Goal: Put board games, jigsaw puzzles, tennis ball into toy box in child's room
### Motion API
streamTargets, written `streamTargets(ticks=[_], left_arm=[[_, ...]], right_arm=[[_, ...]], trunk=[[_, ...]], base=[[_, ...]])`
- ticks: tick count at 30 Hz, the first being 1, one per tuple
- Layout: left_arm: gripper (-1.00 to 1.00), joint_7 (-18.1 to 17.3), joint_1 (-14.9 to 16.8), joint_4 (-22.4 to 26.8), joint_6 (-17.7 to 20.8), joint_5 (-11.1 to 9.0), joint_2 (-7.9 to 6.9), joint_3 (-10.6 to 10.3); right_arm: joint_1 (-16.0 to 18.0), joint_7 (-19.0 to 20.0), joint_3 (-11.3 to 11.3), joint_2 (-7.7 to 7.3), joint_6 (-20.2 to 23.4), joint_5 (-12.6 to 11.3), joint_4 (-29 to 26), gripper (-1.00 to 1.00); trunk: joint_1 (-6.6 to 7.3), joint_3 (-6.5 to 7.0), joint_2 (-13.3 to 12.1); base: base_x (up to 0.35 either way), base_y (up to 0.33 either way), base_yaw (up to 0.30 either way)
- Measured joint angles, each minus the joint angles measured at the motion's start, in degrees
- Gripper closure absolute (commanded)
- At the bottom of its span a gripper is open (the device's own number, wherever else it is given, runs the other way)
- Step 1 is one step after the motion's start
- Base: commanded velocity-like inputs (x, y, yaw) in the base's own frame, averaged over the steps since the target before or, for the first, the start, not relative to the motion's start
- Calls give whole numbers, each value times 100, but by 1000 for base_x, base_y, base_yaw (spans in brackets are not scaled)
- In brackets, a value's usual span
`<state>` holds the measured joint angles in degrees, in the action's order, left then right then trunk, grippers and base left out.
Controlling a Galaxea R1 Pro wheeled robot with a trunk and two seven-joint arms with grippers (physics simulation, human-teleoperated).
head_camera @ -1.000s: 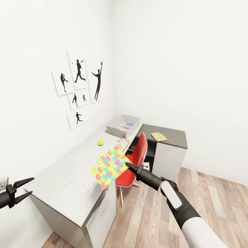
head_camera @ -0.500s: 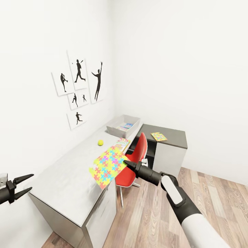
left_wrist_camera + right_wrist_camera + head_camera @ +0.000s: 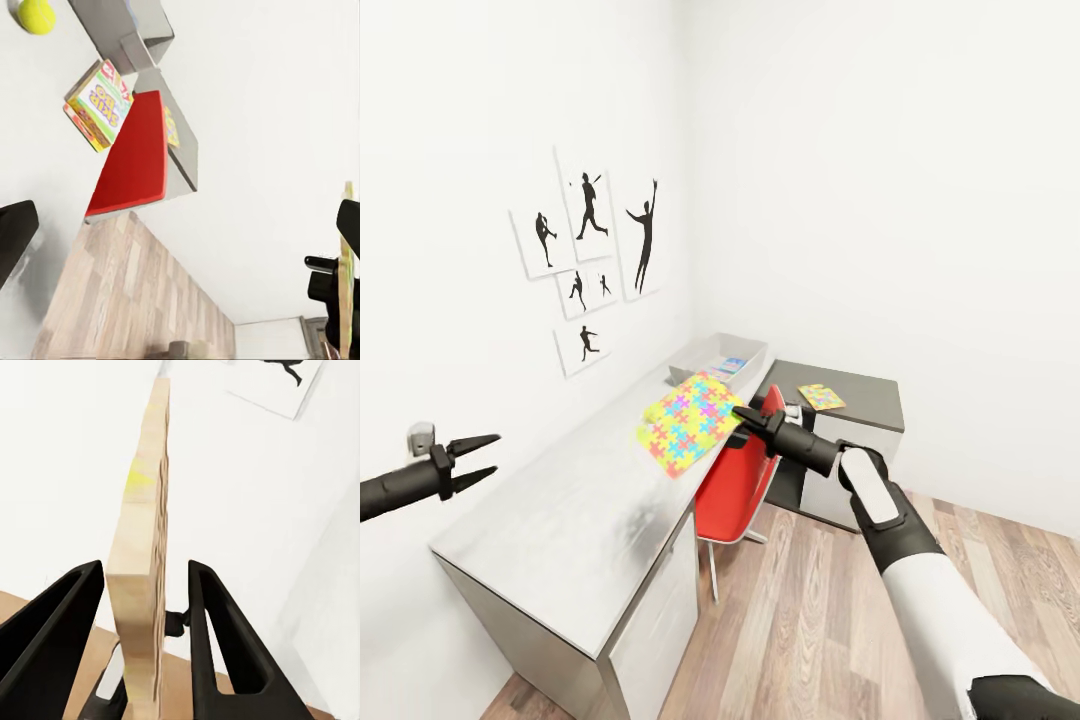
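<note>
Nearby, red chair (image 3: 735, 490) flanks grey table (image 3: 560, 540).

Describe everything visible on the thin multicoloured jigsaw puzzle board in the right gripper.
The thin square jigsaw puzzle board has a face of interlocking yellow, pink, blue, green and orange pieces and a plain tan, wood-like edge. It is off the table, held tilted in the air above the long light grey desk, in front of the shallow grey toy box. The right gripper pinches it at one edge; in the right wrist view the board stands edge-on between the two black fingers. Nothing else touches it.
</note>
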<state>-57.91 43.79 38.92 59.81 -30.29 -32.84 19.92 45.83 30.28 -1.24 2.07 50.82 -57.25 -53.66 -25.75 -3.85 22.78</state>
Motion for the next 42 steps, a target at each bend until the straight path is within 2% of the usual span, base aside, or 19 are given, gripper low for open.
streamTargets(ticks=[1,5,7,11,12,13,18,27,36,42], left_arm=[[-100,0,140,-75,0,1,16,-128],[-100,0,554,-364,0,9,83,-383],[-100,0,749,-534,0,23,162,-521],[-100,0,872,-643,0,44,283,-790],[-100,-1,891,-658,0,44,342,-980],[-100,0,894,-660,1,43,352,-1015],[-100,-5,896,-654,0,45,364,-1063],[-100,-9,895,-631,0,26,370,-1070],[-100,-16,896,-628,-1,21,374,-1062],[-100,-16,896,-626,0,19,374,-1061]], right_arm=[[22,-23,72,-11,2,7,1,100],[73,-145,261,-37,-2,12,-1,100],[128,-212,347,-49,1,-8,3,100],[164,-250,415,-49,4,-6,-2,100],[171,-261,429,-54,5,-1,-5,100],[172,-262,434,-55,4,7,-5,100],[174,-265,443,-63,4,8,-1,100],[232,-265,455,-66,0,7,1,100],[253,-264,451,-41,-54,29,18,100],[253,-263,451,-46,-75,37,16,100]], trunk=[[0,0,0],[0,-1,0],[0,0,0],[0,-1,0],[0,-1,0],[0,-1,0],[0,-1,0],[2,-1,1],[3,-1,1],[3,-2,1]], base=[[0,0,0],[0,0,0],[0,0,0],[0,0,0],[0,0,0],[0,0,0],[0,-45,0],[78,-257,48],[289,-83,264],[302,-116,53]])
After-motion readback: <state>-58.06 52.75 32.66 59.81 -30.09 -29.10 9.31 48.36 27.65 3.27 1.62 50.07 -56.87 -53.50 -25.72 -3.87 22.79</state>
